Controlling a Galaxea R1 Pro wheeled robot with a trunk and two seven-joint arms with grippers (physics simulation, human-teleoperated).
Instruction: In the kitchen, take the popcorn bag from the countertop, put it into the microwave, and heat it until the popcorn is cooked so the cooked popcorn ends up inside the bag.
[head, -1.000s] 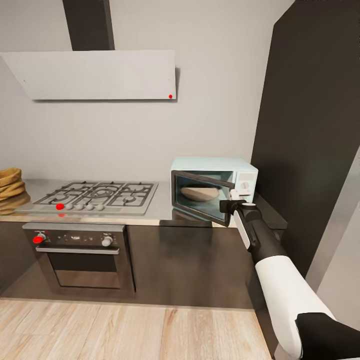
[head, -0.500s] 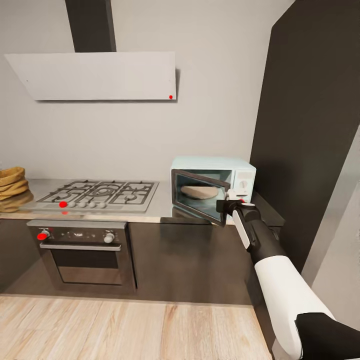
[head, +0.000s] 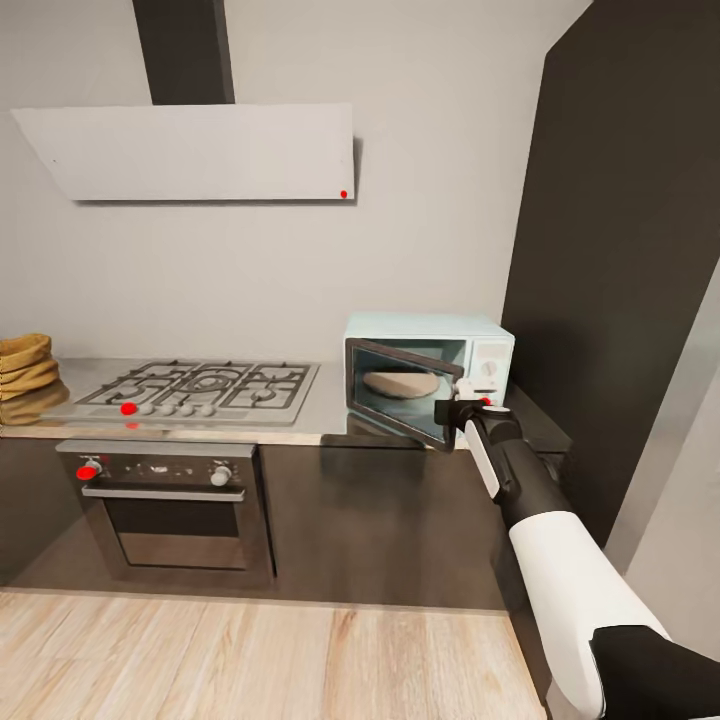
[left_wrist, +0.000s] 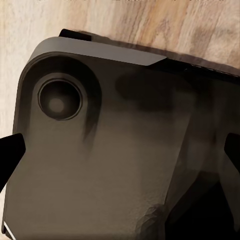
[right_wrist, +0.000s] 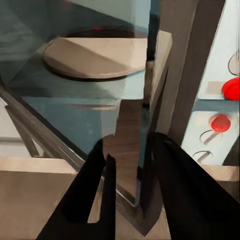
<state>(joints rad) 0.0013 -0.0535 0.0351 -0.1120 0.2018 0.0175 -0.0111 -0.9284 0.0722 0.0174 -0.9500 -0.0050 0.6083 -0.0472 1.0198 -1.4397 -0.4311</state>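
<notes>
Kitchen (head: 430, 220): pale grey wall, dark cabinets. Long steel countertop (head: 325, 415) runs left to right, w/ gas hob (head: 200, 388) at its middle and steel oven (head: 165, 500) below.

Microwave (head: 430, 375) sits at far right of the counter, door (head: 405, 405) swung partly open; round turntable plate (head: 400, 382) inside, nothing on it.

Right gripper (head: 458, 410) is at the door's free edge. In the right wrist view its fingers (right_wrist: 97, 200) are closed in on the door edge (right_wrist: 145, 150), gripping it.

Popcorn bag (head: 22, 365) stands at far left of the counter, well apart from the microwave, untouched.

Progress, as a judgement: early. Door opening underway; fetching the bag, loading, shutting and heating are all left.
</notes>
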